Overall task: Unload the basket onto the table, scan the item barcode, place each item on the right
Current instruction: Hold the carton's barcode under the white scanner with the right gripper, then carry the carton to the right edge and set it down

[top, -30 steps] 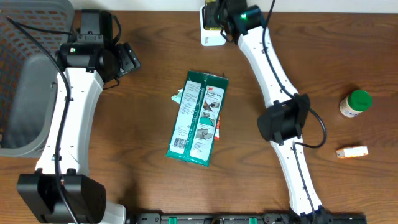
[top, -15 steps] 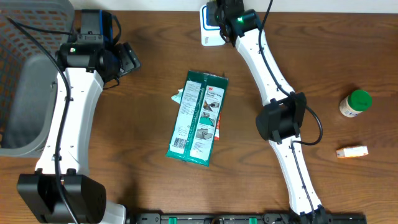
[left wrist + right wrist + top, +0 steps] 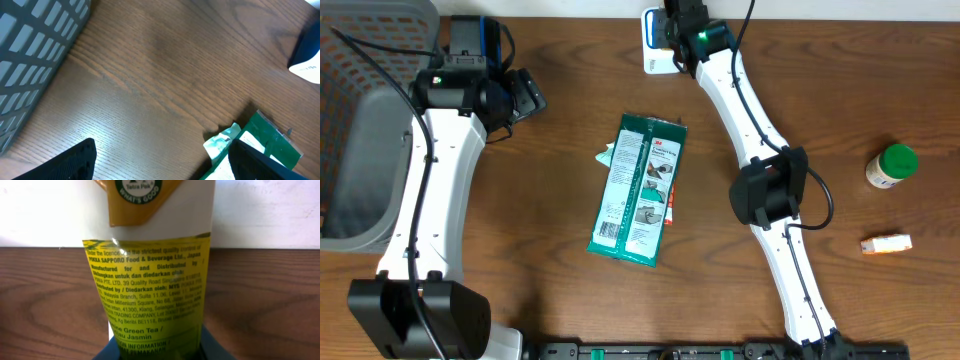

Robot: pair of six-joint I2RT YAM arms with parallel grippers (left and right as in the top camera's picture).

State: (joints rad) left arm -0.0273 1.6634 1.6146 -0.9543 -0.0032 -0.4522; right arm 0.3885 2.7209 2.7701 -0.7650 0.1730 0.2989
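The item is a yellow-green jasmine green tea carton (image 3: 150,290) with a white top, standing upright in front of the right wrist camera. My right gripper (image 3: 157,352) is shut on it, at the table's back edge (image 3: 678,25). Small print covers the carton's visible face; no barcode shows. My left gripper (image 3: 525,95) hangs open over bare wood at the back left, nothing between its fingers (image 3: 70,162).
A green flat packet (image 3: 638,190) lies mid-table, its top corner showing in the left wrist view (image 3: 265,137). A grey basket (image 3: 365,120) stands at the far left. A green-capped bottle (image 3: 891,165) and a small orange-white box (image 3: 886,243) lie at the right.
The right arm's wrist and elbow have shifted slightly left along the back edge with the carton. The left arm has not moved.
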